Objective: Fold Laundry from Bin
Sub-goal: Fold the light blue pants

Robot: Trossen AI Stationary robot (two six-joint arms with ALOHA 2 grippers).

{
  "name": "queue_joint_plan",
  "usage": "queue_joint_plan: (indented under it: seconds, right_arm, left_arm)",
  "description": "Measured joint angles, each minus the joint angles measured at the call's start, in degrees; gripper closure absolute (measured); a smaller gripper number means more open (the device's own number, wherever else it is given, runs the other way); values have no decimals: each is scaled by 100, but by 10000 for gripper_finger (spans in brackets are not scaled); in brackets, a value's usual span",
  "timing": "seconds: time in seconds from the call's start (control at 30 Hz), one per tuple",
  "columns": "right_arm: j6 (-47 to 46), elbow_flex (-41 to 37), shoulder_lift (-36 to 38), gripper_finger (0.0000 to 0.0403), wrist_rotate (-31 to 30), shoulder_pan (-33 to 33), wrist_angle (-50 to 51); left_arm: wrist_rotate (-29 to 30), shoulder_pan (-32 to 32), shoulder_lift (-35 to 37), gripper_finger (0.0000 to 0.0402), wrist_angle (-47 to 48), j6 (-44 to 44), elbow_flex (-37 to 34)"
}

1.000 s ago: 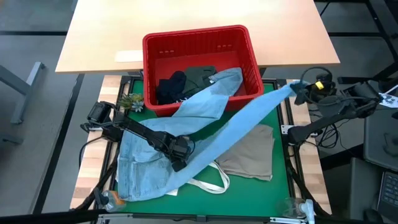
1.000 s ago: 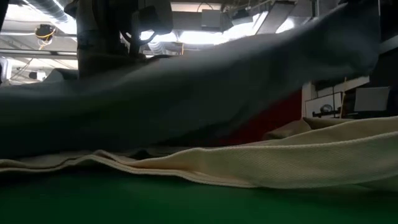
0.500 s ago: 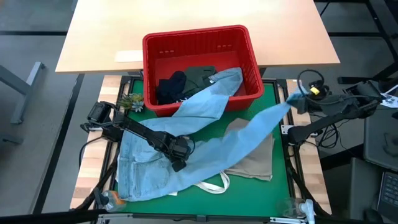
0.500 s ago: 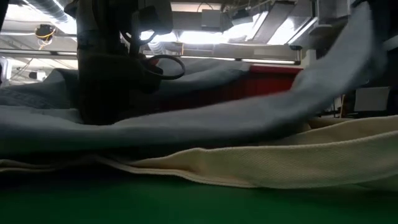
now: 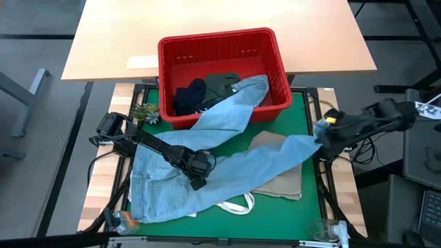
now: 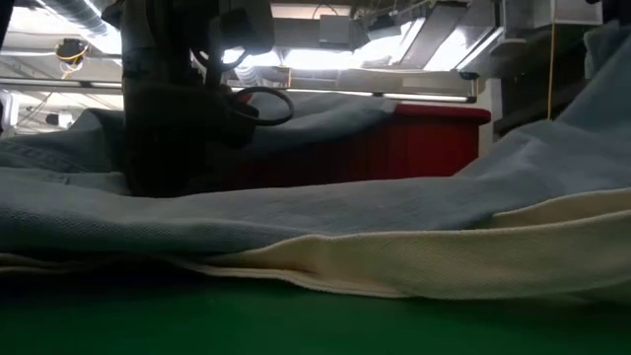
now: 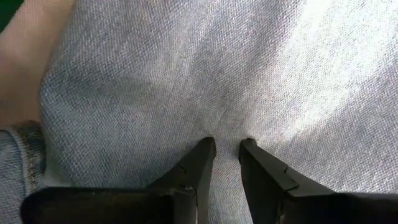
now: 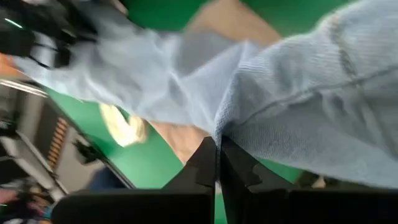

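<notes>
Light blue jeans lie over the green mat. One leg trails up into the red bin, and the other leg runs toward the right edge. My left gripper points down on the jeans near the crotch, nearly shut on denim. My right gripper, at the mat's right edge, is shut on the end of the second leg. Dark garments lie in the bin. A beige cloth lies under the held leg. My left gripper comes from above, pointing down, and its fingertips dig into the denim with a narrow strip of cloth between them. The jeans lie flat on the mat around it. My right gripper pinches the leg's end between its shut fingers, slanting downward. The leg droops from there, slack, onto the beige cloth.
A white tote bag's handle shows from under the jeans near the front edge, and its cream cloth fills the low view's foreground. A small plant-like item lies left of the bin. Cables hang right of the mat.
My right gripper has gone down and toward the near edge, tipping over to point downward, still shut on the leg's end. The leg, earlier stretched raised and taut between the two grippers, has sagged and now lies slack across the beige cloth. The part under my left gripper stayed put.
</notes>
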State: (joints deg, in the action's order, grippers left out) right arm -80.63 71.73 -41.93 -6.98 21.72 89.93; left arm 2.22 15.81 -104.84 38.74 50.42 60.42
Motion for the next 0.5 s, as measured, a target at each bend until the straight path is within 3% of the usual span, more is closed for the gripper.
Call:
queue_joint_plan:
  seconds: [0.23,0.5]
  right_arm:
    - [64,-512,-391,398,513,0,4]
    - [582,-575,-809,398,445,-1,5]
  left_arm:
    - [-102,-90,-35,321,237,-288,338]
    - [-57,-201,-22,321,270,-1069,1326]
